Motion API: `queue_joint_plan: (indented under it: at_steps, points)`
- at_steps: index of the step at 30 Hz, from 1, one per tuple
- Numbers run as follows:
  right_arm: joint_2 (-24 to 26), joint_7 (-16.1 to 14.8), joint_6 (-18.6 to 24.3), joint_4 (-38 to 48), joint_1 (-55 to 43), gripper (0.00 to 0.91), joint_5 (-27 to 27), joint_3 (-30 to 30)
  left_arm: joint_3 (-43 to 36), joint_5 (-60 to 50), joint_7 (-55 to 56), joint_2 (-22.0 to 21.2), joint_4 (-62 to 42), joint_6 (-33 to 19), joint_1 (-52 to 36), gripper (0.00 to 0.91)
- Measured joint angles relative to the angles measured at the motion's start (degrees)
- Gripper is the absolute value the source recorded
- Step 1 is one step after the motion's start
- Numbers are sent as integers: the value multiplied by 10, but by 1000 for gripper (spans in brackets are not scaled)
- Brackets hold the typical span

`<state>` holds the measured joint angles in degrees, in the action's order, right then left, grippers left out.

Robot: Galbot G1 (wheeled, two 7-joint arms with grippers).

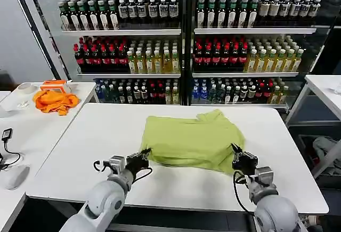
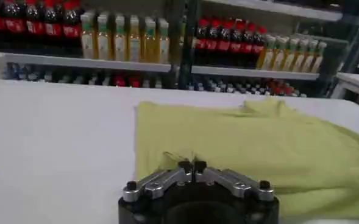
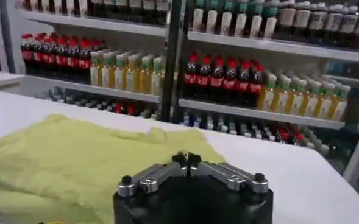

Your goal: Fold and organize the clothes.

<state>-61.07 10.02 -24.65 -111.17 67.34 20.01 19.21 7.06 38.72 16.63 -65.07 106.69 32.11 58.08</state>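
We see the T-shirt [image 1: 192, 140] lying partly folded in the middle of the white table [image 1: 80, 152], its collar toward the right. Our left gripper [image 1: 145, 153] sits at the shirt's near left corner, fingers clenched together at the hem. Our right gripper [image 1: 235, 148] sits at the near right corner, fingers likewise pressed together. An orange cloth [image 1: 55, 101] lies on the side table [image 1: 21, 131], well apart.

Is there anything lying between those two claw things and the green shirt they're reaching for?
Nothing visible. The left tool sits at the near left corner of the T-shirt and the right tool at its near right edge, both with fingers closed. The white table around the shirt is bare.
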Motion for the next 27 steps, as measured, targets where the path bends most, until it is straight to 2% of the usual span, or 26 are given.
queue_joint_plan:
  at_steps: [10, 12, 13, 14, 15, 16, 17, 27]
  points:
    - [-10, -2, 6, 50, -35, 0, -14, -28, -15, 1, 7, -15, -56, 1, -48, 30]
    - [-12, -3, 7, 57, -37, 0, -17, -32, -15, 1, 10, -18, -65, 0, -53, 81]
    - [-13, -3, 7, 60, -38, 111, -18, -33, -15, 1, 10, -20, -68, -1, -54, 111]
    - [-14, -3, 7, 63, -39, 776, -19, -34, -15, 1, 11, -21, -72, -2, -55, 302]
    - [-15, -3, 7, 66, -40, 907, -21, -35, -15, 1, 13, -23, -76, -2, -57, 564]
    - [-16, -4, 7, 68, -40, 907, -22, -35, -15, 0, 13, -25, -79, -3, -58, 826]
    - [-17, -4, 6, 70, -41, 907, -24, -35, -16, -1, 14, -26, -82, -4, -59, 907]
    - [-27, -7, 17, 66, -26, 907, -25, -23, -13, -7, 17, -34, -87, -7, -56, 907]
